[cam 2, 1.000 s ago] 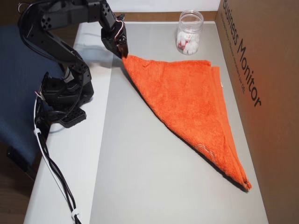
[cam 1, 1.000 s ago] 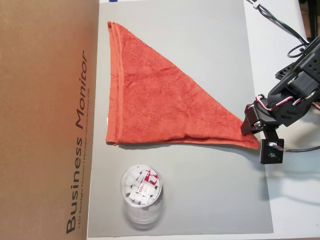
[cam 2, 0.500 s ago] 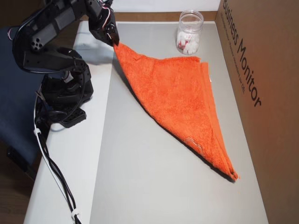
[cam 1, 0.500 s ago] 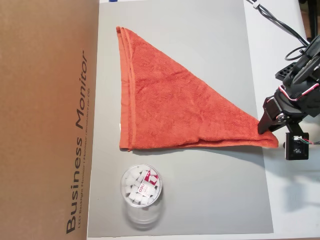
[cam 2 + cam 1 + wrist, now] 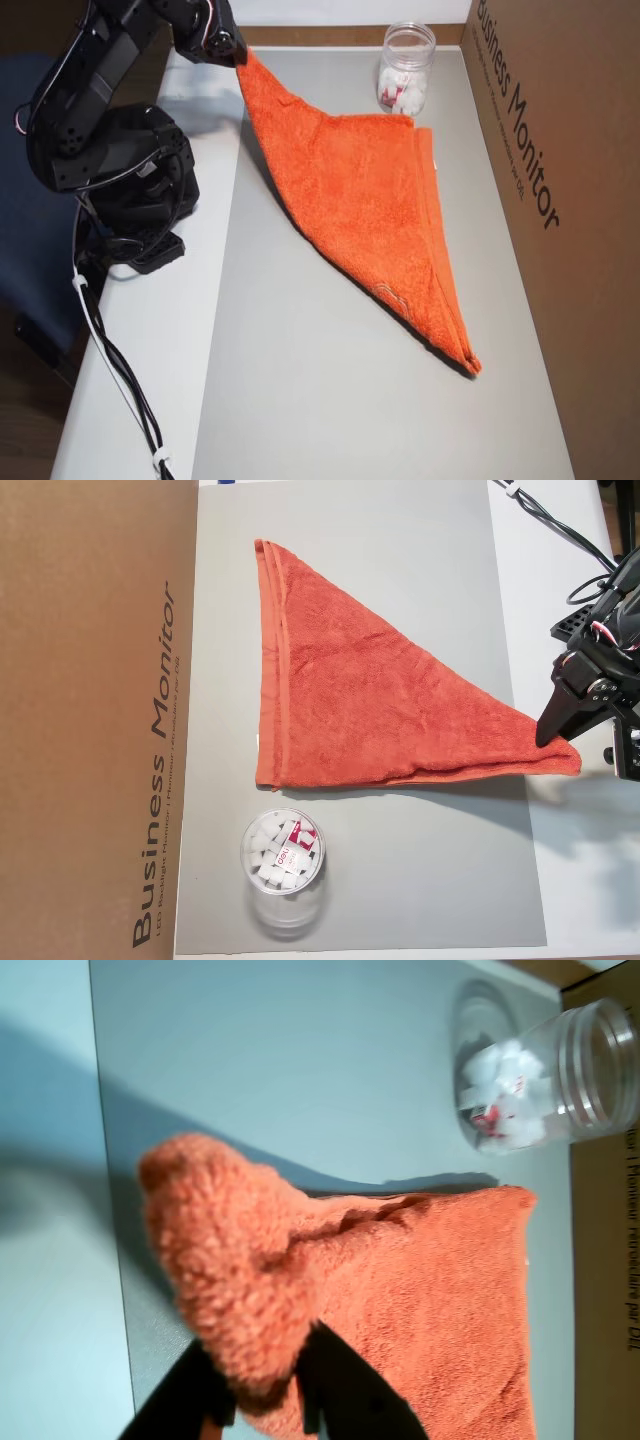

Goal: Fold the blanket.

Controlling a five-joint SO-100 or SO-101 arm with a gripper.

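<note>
The blanket (image 5: 380, 700) is an orange-red terry towel folded into a triangle on the grey mat (image 5: 400, 880). In both overhead views its pointed corner reaches past the mat's edge toward the arm. My gripper (image 5: 555, 742) is shut on that corner, and lifts it off the surface. In the wrist view the fuzzy blanket (image 5: 430, 1280) corner bulges out above my black fingers (image 5: 340, 1385), which pinch it; my gripper (image 5: 262, 1392) sits at the bottom edge. From the other overhead view the blanket (image 5: 370, 200) hangs from my gripper (image 5: 238, 55) down to the mat.
A clear plastic cup (image 5: 283, 857) with white pieces stands on the mat near the blanket's hemmed side; the cup (image 5: 405, 68) also shows at the mat's far end. A brown cardboard box (image 5: 95, 720) borders the mat. The arm's base (image 5: 135, 190) and cables (image 5: 110, 370) sit beside the mat.
My gripper pulled back toward the arm's base and rose, holding the corner. The whole blanket slid across the mat away from the cardboard box.
</note>
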